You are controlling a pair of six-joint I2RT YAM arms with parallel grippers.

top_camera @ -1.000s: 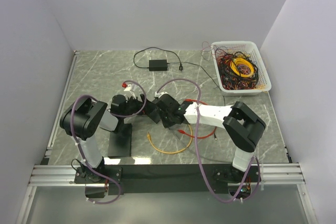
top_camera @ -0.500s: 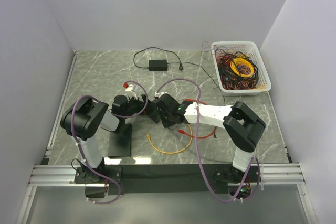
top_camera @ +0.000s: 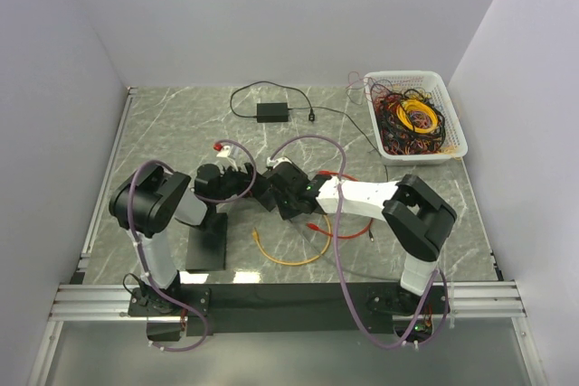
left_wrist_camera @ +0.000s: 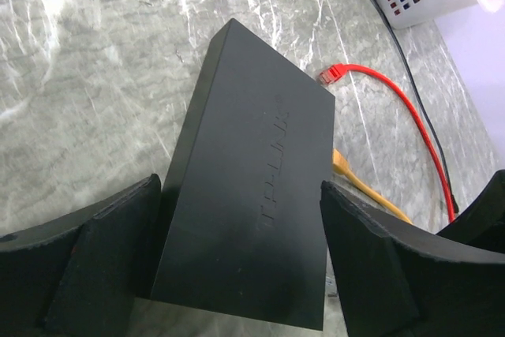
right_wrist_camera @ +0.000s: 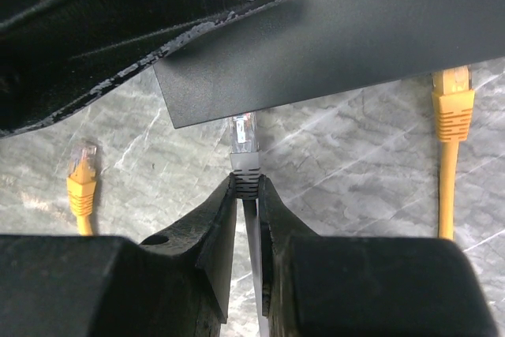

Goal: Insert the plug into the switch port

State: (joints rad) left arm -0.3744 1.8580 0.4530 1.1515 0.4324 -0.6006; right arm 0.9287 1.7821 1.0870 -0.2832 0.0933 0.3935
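Plug likely light and stiff, clip brittle (best held by its boot): right gripper pinches it there at the edge of the switch, whose sides the left gripper, spread wide, seemingly clamps.

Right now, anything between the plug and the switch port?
Nothing visible. The plug, pinched in the right fingers, has its tip at the edge of the switch. The port itself is hidden. An orange plug sits at the same edge, off to the side.
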